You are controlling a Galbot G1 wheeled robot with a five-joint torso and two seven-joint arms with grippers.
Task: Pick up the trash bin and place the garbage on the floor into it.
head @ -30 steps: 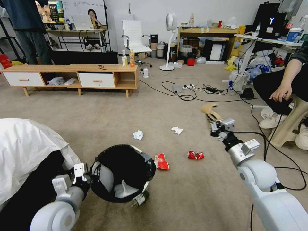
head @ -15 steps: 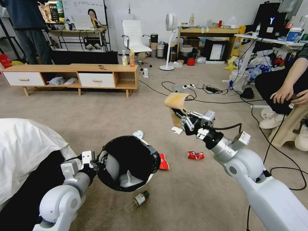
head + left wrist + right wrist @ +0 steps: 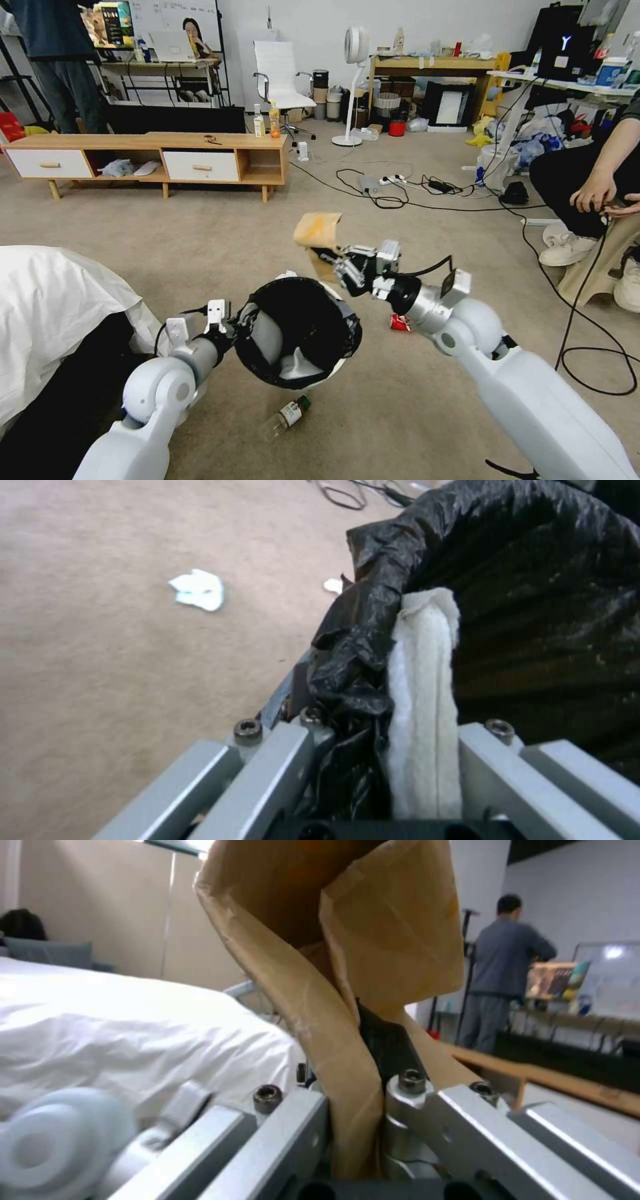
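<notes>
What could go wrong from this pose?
1. The right gripper holds the brown paper bag beside the far rim of the trash bin, not clearly over the opening. Released here, it may catch the rim and drop to the floor.
2. The left gripper pinches only the bin's rim and black liner; the tilted bin could slip.
3. The small bottle lies just below the bin, which may hide it later.

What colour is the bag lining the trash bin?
Black, over the trash bin; it shows best in the left wrist view, where the left hand grips the rim.
</notes>
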